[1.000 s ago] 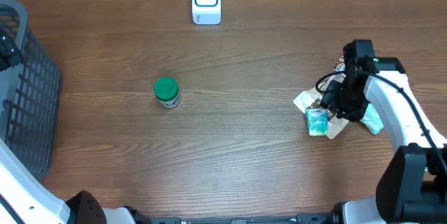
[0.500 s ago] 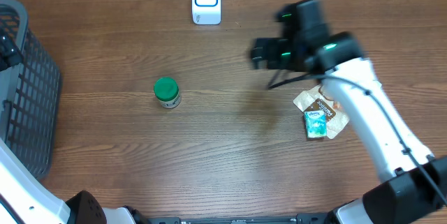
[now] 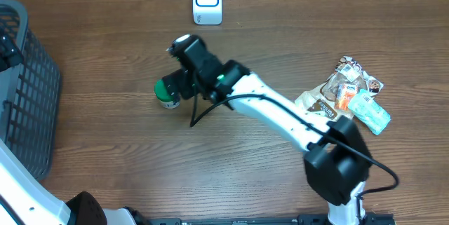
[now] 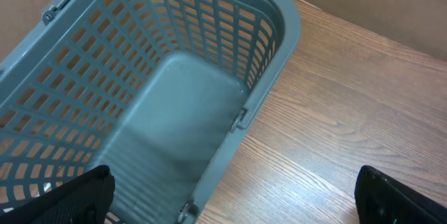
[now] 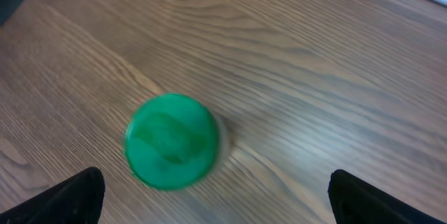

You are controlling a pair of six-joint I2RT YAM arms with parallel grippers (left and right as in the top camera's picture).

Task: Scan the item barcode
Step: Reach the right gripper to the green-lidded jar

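The green-lidded jar (image 3: pixel 167 93) stands upright on the table (image 3: pixel 231 169), left of centre, well apart from the scanner (image 3: pixel 208 1) at the far edge. Judged rigid, light and smooth-walled (the lid may slip); take hold across the round body below the lid. The right gripper (image 5: pixel 223 203) hovers above it, jaws fully spread, holding nothing. Snack packets (image 3: pixel 347 95) lie far right.
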